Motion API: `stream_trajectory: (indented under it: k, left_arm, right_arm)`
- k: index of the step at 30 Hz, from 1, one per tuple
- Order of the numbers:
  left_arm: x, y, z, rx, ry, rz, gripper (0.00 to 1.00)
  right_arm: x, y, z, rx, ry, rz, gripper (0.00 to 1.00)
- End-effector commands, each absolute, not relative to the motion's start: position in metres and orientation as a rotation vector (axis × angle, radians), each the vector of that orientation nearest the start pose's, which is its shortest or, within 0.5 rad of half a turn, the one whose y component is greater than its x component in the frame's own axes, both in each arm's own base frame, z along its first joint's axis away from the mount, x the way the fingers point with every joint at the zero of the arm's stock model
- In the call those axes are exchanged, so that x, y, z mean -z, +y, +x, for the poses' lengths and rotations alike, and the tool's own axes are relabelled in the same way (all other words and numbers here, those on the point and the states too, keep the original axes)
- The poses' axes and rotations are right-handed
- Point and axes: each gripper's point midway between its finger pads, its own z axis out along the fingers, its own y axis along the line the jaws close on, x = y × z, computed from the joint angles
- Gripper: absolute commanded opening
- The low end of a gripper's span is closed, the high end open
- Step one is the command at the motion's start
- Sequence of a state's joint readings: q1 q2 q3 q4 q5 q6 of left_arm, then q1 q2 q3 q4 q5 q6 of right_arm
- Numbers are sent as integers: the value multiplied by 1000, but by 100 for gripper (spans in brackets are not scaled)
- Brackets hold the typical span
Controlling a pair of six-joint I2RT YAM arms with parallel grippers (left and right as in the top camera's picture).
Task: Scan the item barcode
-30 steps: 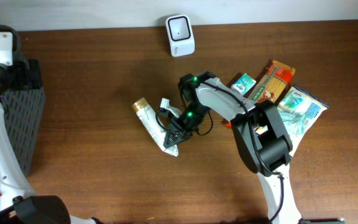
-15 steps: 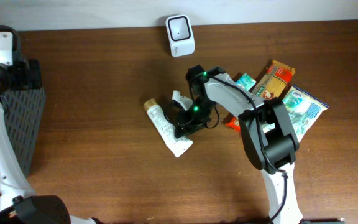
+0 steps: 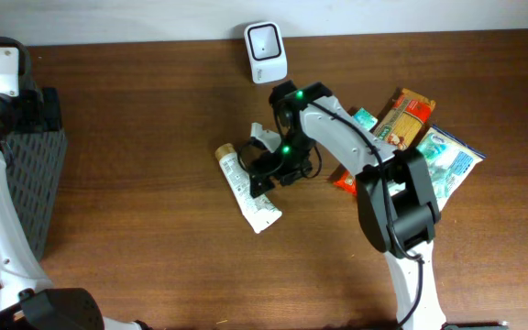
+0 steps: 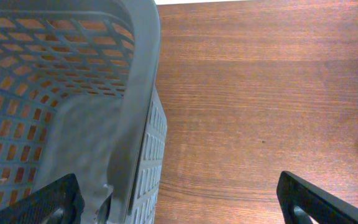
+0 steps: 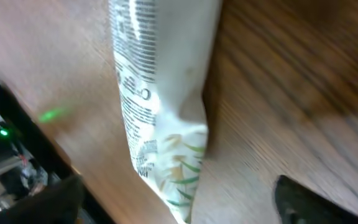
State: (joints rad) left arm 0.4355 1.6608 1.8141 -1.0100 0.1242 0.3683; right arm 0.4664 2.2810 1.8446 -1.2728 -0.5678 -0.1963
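Centrally on the wooden table (image 3: 154, 238): one white tube (image 3: 246, 190), gold-capped, lay flat at a slant, with the cap toward the far-left and the crimped end toward the near edge. It was free of any grip.

Right gripper (image 3: 262, 163): it hung just beside the tube's right flank, jaws spread wide. The right wrist view showed the tube (image 5: 160, 106) stretched between the parted fingertips (image 5: 309, 202), with printed text facing up.

Left gripper (image 4: 179, 208): jaws were wide apart with nothing held, poised over the rim of a grey mesh basket (image 4: 135, 93) at the table's left edge, well apart from the tube.

Scanner (image 3: 266, 39): a white unit stood at the far edge, beyond the tube.

Other stock, right of the arm: a green box (image 3: 363, 118), a pasta packet (image 3: 403, 117), a blue-white pouch (image 3: 445, 158) and a red packet (image 3: 344, 181), clustered and touching.
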Motion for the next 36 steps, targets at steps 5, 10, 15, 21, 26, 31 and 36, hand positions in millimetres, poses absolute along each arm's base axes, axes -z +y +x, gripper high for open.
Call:
stream_trajectory:
  k: [5,10,15,21,26,31,36]
  left_arm:
    - [-290,166,405,-219,2426,-10,99]
    - [-290,166,405,-219,2426,-10,99]
    - [-290,166,405,-219,2426,-10,99]
    - [-290,166,405,-219,2426,-10,99]
    - [-290,166,405,-219,2426,-10,99]
    - [-290,166,405,-219,2426,-10,99]
    - [-290,166,405,-219,2426,-10,99]
  right_arm:
    - [-20,278,303,-920,3021,-1072,99]
    - [-11,288,290,-1097,2987,-1048,100]
    - [-9,288,288,-1108,2990,-1045,98]
    - [-3,288,280,-1158,2994,-1030,98]
    - [-3,288,280,-1161,2991,-1030,97]
    - [11,289,280,-1164,3007,-1025,85]
    - [12,291,285,-1157,3026,-953,4]
